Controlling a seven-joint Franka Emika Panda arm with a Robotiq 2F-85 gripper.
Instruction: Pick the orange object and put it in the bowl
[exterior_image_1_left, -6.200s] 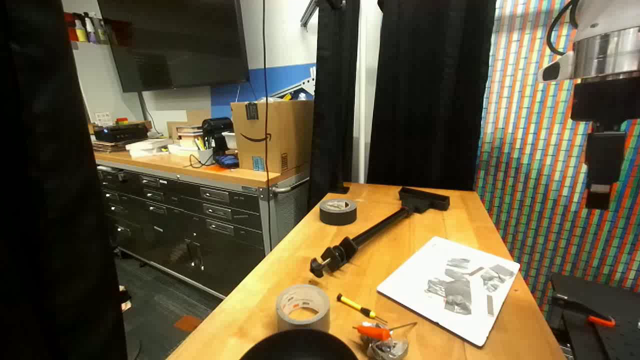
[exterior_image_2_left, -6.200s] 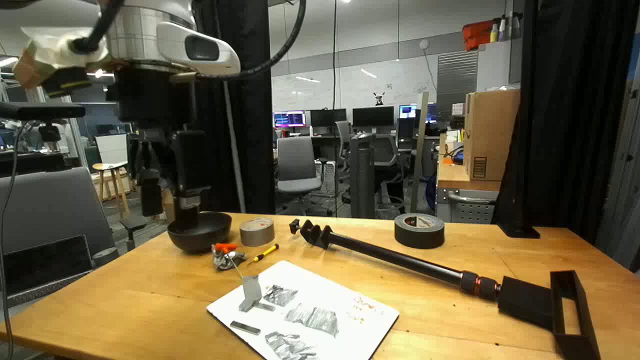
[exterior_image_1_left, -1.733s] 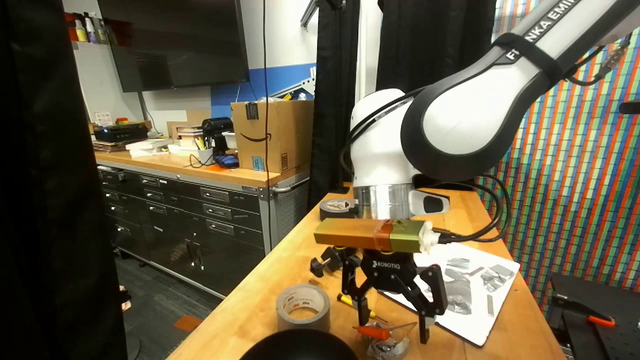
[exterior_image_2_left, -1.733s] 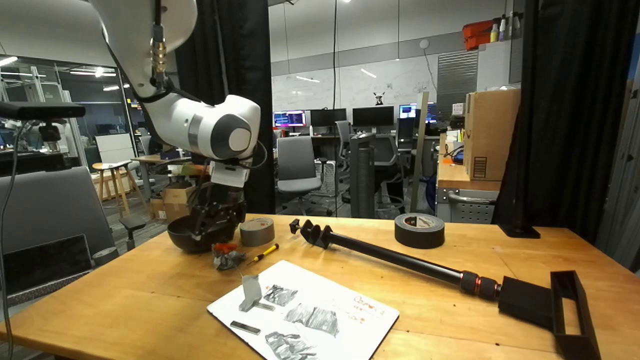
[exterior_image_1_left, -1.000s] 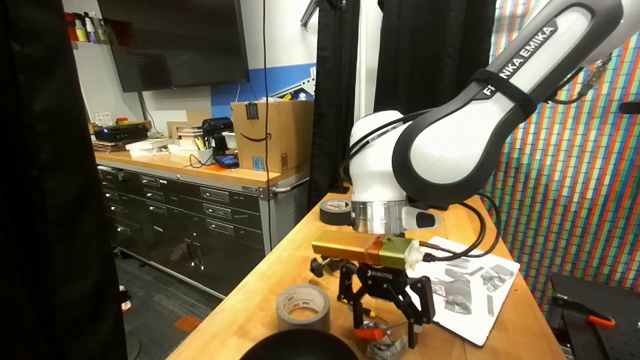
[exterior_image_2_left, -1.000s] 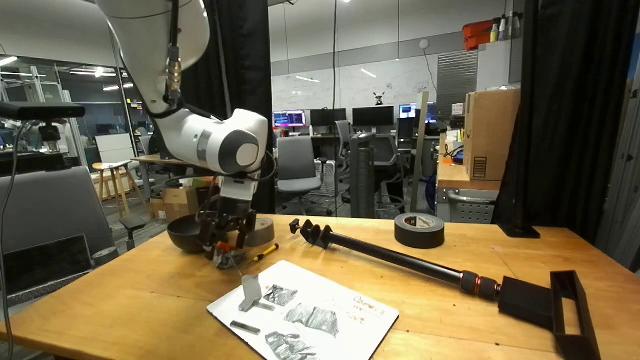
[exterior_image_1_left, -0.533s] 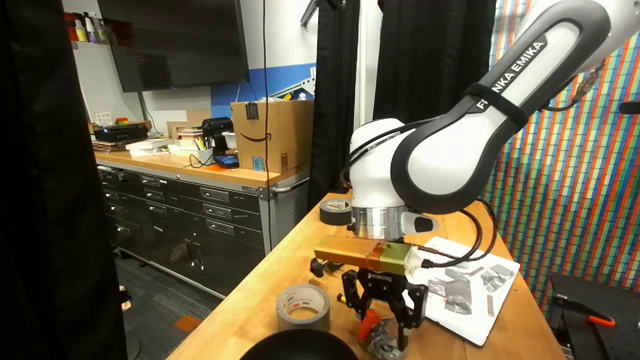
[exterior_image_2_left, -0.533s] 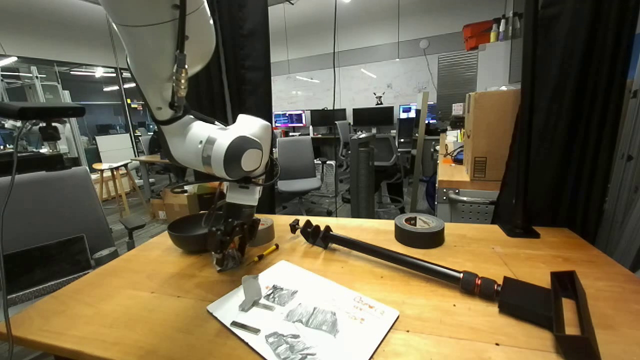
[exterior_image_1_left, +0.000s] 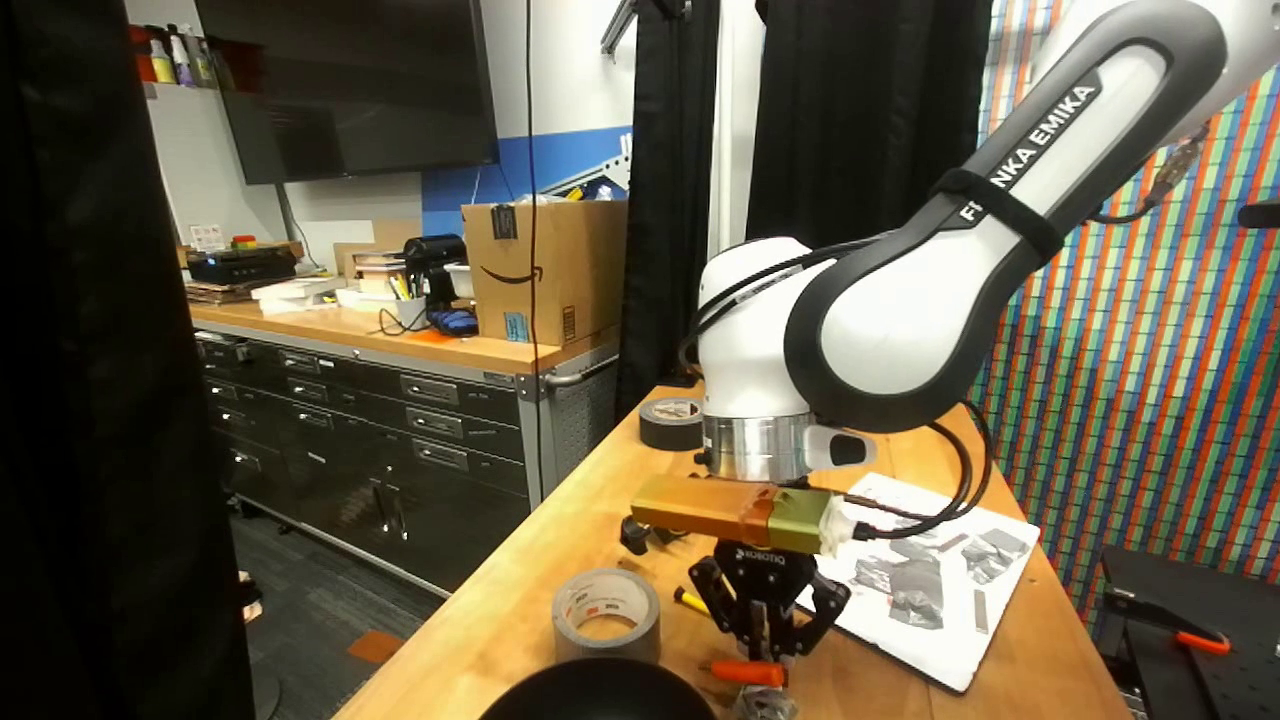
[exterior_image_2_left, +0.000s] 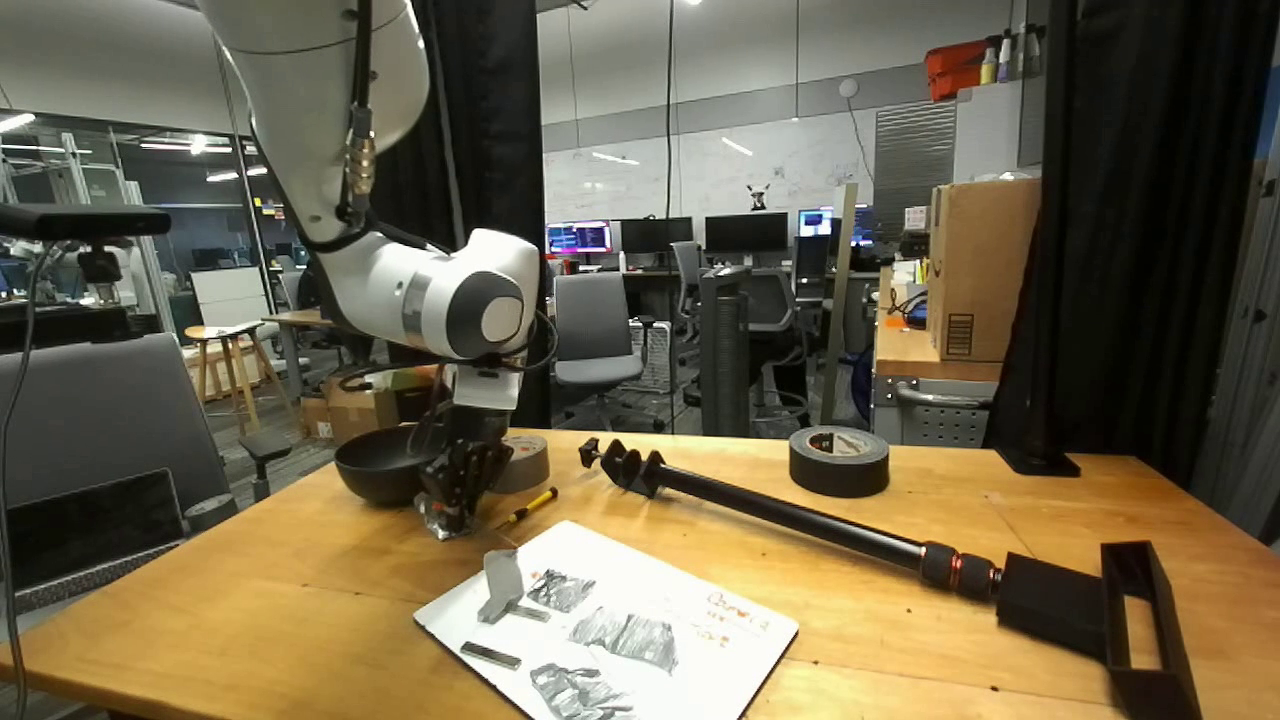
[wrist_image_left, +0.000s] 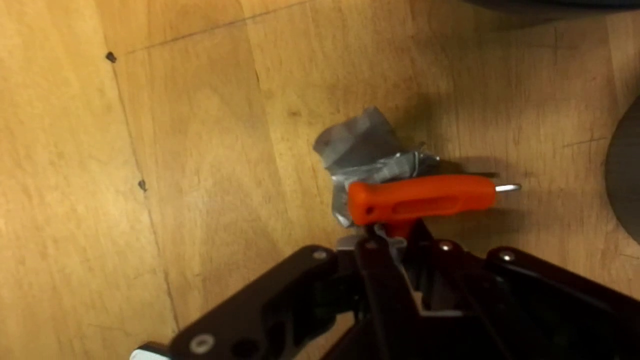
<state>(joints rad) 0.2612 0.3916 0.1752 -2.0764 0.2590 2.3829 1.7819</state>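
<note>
The orange object (wrist_image_left: 422, 197) is a handle with a short metal tip and an orange stub on its side. My gripper (wrist_image_left: 397, 235) is shut on that stub, beside a crumpled grey tape scrap (wrist_image_left: 370, 142). In an exterior view the orange handle (exterior_image_1_left: 745, 673) lies level just in front of the fingertips, low over the table. The black bowl (exterior_image_1_left: 600, 690) is close by, to the handle's left there; another exterior view has the bowl (exterior_image_2_left: 385, 470) partly behind the gripper (exterior_image_2_left: 455, 525), which hides most of the handle. Only the bowl's edge (wrist_image_left: 560, 4) shows in the wrist view.
A grey tape roll (exterior_image_1_left: 605, 615) stands by the bowl. A yellow screwdriver (exterior_image_2_left: 532, 505) lies near the gripper. Further off are a whiteboard (exterior_image_2_left: 690, 625), a black pole (exterior_image_2_left: 790, 515) and a black tape roll (exterior_image_2_left: 838, 470).
My gripper came down to the orange object, and its jaws went from wide to shut. The handle tipped up half a second ago and now lies level; the tape scrap shifted too.
</note>
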